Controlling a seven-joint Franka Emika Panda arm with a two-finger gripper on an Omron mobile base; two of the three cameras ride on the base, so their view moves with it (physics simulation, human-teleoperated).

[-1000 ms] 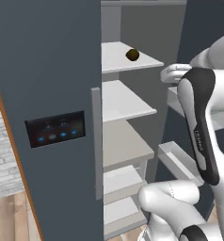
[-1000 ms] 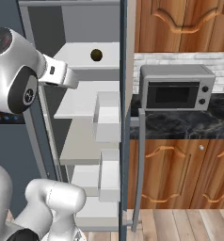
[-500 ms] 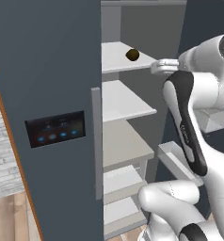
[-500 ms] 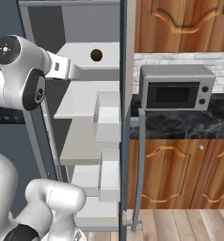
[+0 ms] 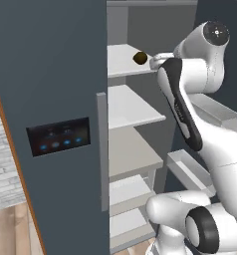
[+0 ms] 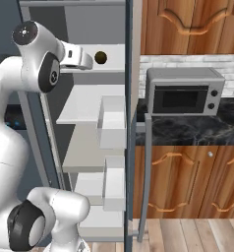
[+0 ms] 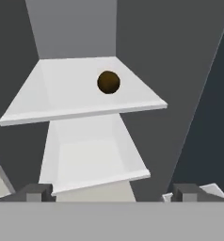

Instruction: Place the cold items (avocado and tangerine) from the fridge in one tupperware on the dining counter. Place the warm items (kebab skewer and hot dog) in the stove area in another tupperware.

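A dark brown, round avocado (image 5: 139, 58) lies on the fridge's upper white shelf (image 5: 119, 63), toward its right side. From the right base view the avocado (image 6: 101, 57) sits just beyond the end of my hand. My gripper (image 5: 154, 61) hovers at shelf height, a short way in front of the avocado and not touching it. In the hand view the avocado (image 7: 108, 82) is ahead and above my gripper (image 7: 113, 192). The two fingertips (image 7: 38, 190) stand wide apart, so the gripper is open with nothing between them.
The fridge's left door with its dark control panel (image 5: 58, 137) blocks the left side. Lower shelves (image 5: 133, 107) and door bins (image 6: 111, 123) lie beneath the hand. A microwave (image 6: 183, 96) stands on the dark counter (image 6: 192, 130) to the right, among wooden cabinets (image 6: 188, 24).
The arm has lifted and swung in toward the upper shelf, bringing the hand close to the avocado. The gripper stayed open. The avocado has not moved.
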